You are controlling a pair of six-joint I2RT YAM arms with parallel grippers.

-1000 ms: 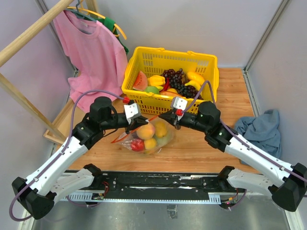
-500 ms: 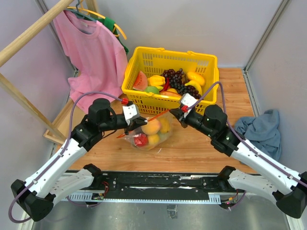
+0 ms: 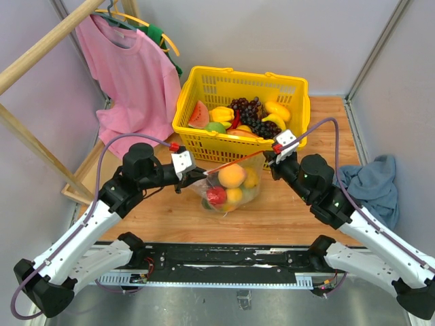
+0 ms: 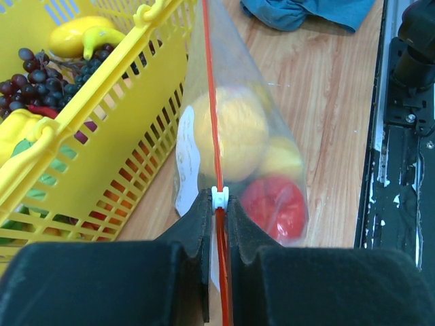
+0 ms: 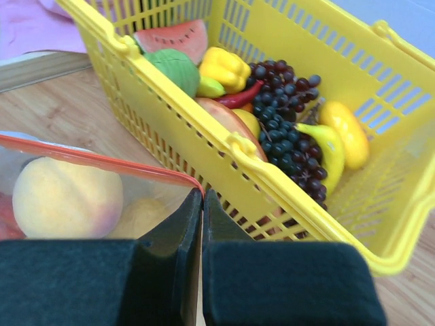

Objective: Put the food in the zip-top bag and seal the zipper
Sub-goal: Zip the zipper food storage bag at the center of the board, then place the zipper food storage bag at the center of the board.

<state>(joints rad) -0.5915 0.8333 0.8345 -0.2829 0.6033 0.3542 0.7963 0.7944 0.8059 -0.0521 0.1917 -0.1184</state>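
Wood table (image 3: 292,212) w/ bag (image 3: 249,198) strung up right by the basket (image 3: 204,140), floppy slick film, prob heavy w/ food (image 3: 232,176), so left gripper (image 4: 219,204) n right gripper (image 5: 202,197) each clamp the stiffer zipper (image 4: 208,102) ends.

Bright even light, soft shadows; wrist-cam fingers (image 4: 192,234) out of focus.

Between the fingers (image 4: 194,227) of the left gripper (image 4: 218,202), the zipper (image 4: 210,102) runs off the bottom edge. The corner of the zip-top bag (image 5: 136,183) vanishes between the fingers (image 5: 173,234) of the right gripper (image 5: 202,195); left of them the frame crops it.
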